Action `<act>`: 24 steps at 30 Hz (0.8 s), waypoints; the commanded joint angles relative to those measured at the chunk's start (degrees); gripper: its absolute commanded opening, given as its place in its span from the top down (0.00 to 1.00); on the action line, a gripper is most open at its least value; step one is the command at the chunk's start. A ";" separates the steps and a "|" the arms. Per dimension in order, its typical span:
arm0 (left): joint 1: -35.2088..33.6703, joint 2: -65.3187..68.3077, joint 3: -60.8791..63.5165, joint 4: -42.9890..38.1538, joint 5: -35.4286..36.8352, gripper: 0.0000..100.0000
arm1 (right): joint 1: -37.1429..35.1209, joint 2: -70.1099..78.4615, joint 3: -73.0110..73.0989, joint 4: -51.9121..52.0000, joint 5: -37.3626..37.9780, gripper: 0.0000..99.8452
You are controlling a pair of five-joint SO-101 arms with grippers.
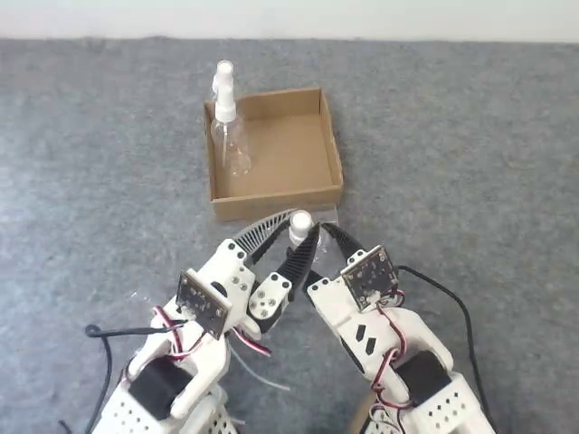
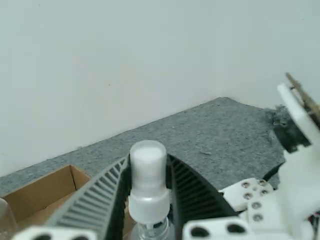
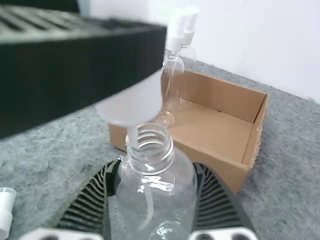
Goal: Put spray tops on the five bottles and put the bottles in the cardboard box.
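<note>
My right gripper (image 3: pixel 156 172) is shut on a clear bottle (image 3: pixel 155 190) that stands upright in front of the cardboard box (image 3: pixel 220 130). Just above the bottle's open neck, my left gripper (image 2: pixel 147 161) is shut on a white spray top (image 2: pixel 148 182). The top's thin tube hangs down into the bottle, and the cap sits slightly off to one side of the neck. From above, the spray top (image 1: pixel 299 223) shows between both grippers near the box's front wall (image 1: pixel 276 201). Two capped bottles (image 1: pixel 229 136) stand together against one side wall of the box.
Grey carpet (image 1: pixel 470 145) covers the table around the box. A loose white spray top (image 3: pixel 5 210) lies on the carpet beside the held bottle. Both arm bases and their cables (image 1: pixel 99 333) crowd the near edge.
</note>
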 commanded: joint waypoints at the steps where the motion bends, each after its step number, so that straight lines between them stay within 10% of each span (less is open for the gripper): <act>1: 2.20 -0.88 0.92 -1.67 -1.49 0.99 | 1.19 -1.45 0.44 -0.40 0.18 0.98; 24: 2.20 -0.79 6.02 -4.66 -8.00 0.94 | 6.64 -1.45 -1.76 0.13 0.09 0.99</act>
